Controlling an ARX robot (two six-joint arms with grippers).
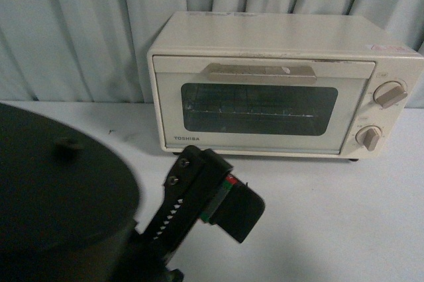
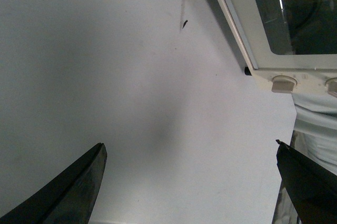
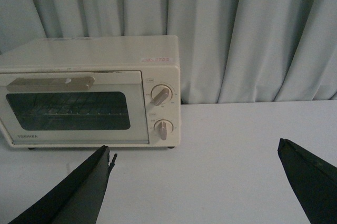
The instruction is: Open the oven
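Observation:
The cream-white TOSHIBA oven [image 1: 265, 40] stands at the back of the white table, its glass door shut and the bar handle [image 1: 262, 72] across the top of the door. Two beige knobs [image 1: 389, 94] sit on its right side. My left gripper [image 1: 215, 189] hovers open over the table just in front of the oven's lower left corner, holding nothing. In the left wrist view the left gripper [image 2: 189, 144] spans bare table, with the oven [image 2: 295, 74] off to one side. My right gripper [image 3: 194, 145] is open and empty, well back from the oven [image 3: 89, 50]; its handle [image 3: 50, 82] shows there too.
A pale pleated curtain [image 1: 79, 24] hangs close behind the oven. A large black round part of the robot [image 1: 59, 189] fills the lower left of the front view. White table [image 1: 344, 222] stretches in front of and to the right of the oven.

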